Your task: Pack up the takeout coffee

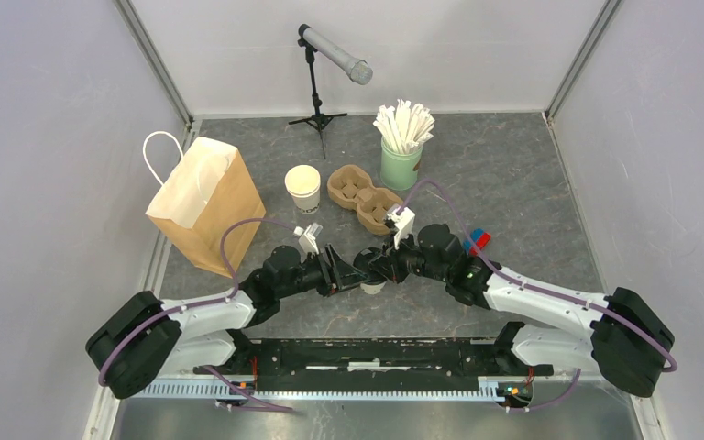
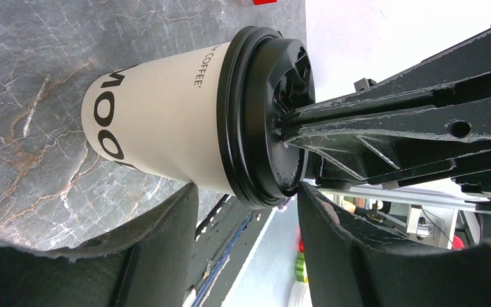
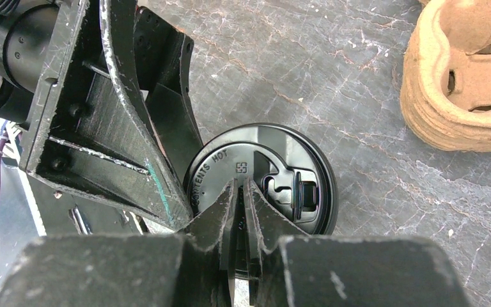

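Takeout coffee [image 2: 160,121] stands upright, lid [image 3: 275,153] uppermost; right gripper [image 3: 243,187] closed atop.

Bright, even light fell from above in the overhead view and came back softly off the pale walls [image 1: 46,137]. Only faint, short shadows lay beneath the arms [image 1: 238,307] and beside the paper bag [image 1: 206,206]. In the left wrist view the right background burned out to white. The takeout coffee [image 2: 160,125] was sharp, while the near fingers [image 2: 147,262] of the left gripper [image 2: 246,195] were blurred. In the right wrist view the lid [image 3: 275,173] carried a dull sheen with its raised lettering legible, and the right gripper [image 3: 241,187] was soft at the near edge.
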Motion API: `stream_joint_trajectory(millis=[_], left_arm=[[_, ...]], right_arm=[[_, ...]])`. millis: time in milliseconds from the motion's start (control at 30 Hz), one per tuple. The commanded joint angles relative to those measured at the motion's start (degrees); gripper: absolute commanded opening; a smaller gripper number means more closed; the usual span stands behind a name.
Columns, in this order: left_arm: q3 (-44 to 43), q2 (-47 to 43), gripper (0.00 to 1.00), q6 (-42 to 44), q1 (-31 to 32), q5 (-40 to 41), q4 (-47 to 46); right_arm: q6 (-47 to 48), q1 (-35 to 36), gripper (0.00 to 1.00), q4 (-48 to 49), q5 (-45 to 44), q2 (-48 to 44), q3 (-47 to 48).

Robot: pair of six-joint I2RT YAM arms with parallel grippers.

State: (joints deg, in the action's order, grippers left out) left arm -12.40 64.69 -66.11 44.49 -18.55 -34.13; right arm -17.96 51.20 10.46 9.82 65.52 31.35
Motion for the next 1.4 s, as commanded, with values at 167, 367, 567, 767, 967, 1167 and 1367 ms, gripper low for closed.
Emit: stream_joint_trajectory(millis=[167,367,567,767,967,1167,1367], left_arm=[[0.10,0.84,0.68,-1.68,0.16,3.77,-2.87],[0.27,1.63,0.58,-1.70,0.15,5.06,-1.33],[-0.17,0.87,0.46,1.36,0.16,9.04,8.09],[-0.16,1.41,0.42,3.23,0.15,11.03,12.09],[-1.32,-1.10,0.47,2.70,0.15,8.32,10.91],[-7.20,-7.27,0.61,6.72,0.16,10.23,20.94],[-11.02,-8.77,0.67,11.43,0.15,12.24,26.23]], right_arm=[[-0.14,-0.10,0.12,-4.84,-0.74,1.46,-3.75],[-0.03,-0.13,0.12,-4.75,-0.74,1.56,-4.28],[-0.18,-0.12,0.12,-3.69,-0.75,1.81,-6.11],[-0.67,-0.14,0.12,-2.05,-0.84,1.55,-8.53],[-0.59,-0.22,0.13,-2.97,-0.34,2.00,-6.43],[1.22,-0.48,0.16,-9.45,0.33,0.45,4.23],[3.99,-1.48,0.24,-16.16,-4.02,-2.06,11.29]])
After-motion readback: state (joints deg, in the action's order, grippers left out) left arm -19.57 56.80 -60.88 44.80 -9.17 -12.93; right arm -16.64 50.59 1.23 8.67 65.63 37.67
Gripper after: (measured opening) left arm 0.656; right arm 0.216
